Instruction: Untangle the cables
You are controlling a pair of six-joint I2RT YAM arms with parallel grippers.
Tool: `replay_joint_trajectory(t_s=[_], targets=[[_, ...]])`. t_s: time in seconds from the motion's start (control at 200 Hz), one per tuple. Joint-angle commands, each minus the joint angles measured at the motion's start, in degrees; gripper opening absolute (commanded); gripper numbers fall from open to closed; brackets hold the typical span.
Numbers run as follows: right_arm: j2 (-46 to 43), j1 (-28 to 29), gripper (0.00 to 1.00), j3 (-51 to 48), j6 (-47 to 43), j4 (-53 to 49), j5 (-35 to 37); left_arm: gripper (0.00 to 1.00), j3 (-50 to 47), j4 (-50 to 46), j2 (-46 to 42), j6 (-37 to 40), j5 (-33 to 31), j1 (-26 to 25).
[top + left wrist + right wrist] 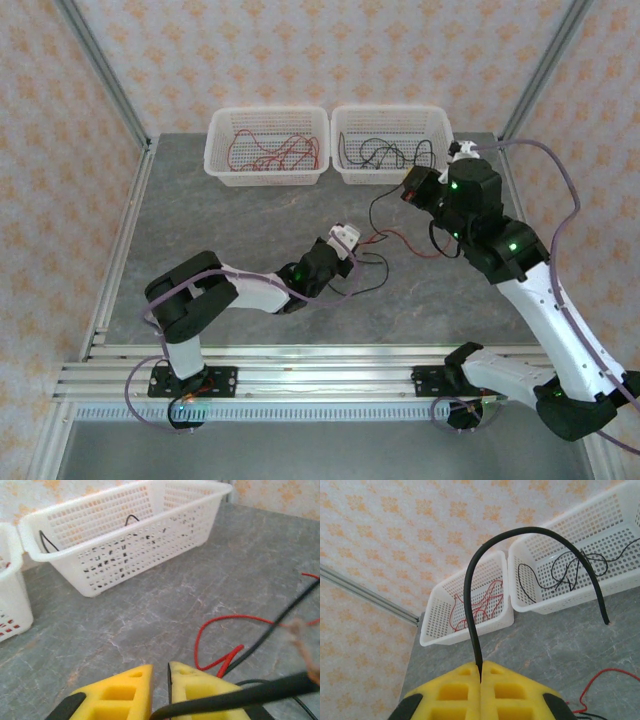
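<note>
Loose red cable [398,238] and black cable [372,262] lie tangled on the grey table between the arms. My left gripper [347,236] sits low at the tangle's left edge. Its yellow fingers [125,690] are nearly together [160,669], and a black cable [240,695] comes out of the narrow gap and crosses the right finger. A red cable [200,635] loops just ahead. My right gripper [410,188] is raised before the right basket, shut [480,667] on a black cable [470,580] that arches up and droops right.
Two white mesh baskets stand at the back: the left basket [266,172] holds red wires [482,600], the right basket [392,172] holds black wires [570,567]. Metal frame posts and patterned walls enclose the table. Bare grey table [230,230] lies left of the tangle.
</note>
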Motion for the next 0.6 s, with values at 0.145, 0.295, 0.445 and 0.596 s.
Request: replay_joint_trajectory(t_s=[0.145,0.295,0.445,0.596], targets=[[1.2,-0.3,0.0,10.8,-3.5,-1.3,4.5,0.16,-2.9,4.9,1.5,-5.0,-2.6,2.3],[1.6,-0.3,0.0,14.3,-4.6,0.3,5.6,0.43,-4.3,4.8,1.8,-7.4,-2.7,2.7],[1.9,-0.3,0.0,15.3,-5.6,3.8,5.5,0.65,-6.7,5.6,0.0,-9.4,-2.6,2.8],[2.4,-0.3,0.0,15.9,-6.8,6.9,6.7,0.66,-8.4,5.2,-2.0,-9.9,-2.8,2.8]])
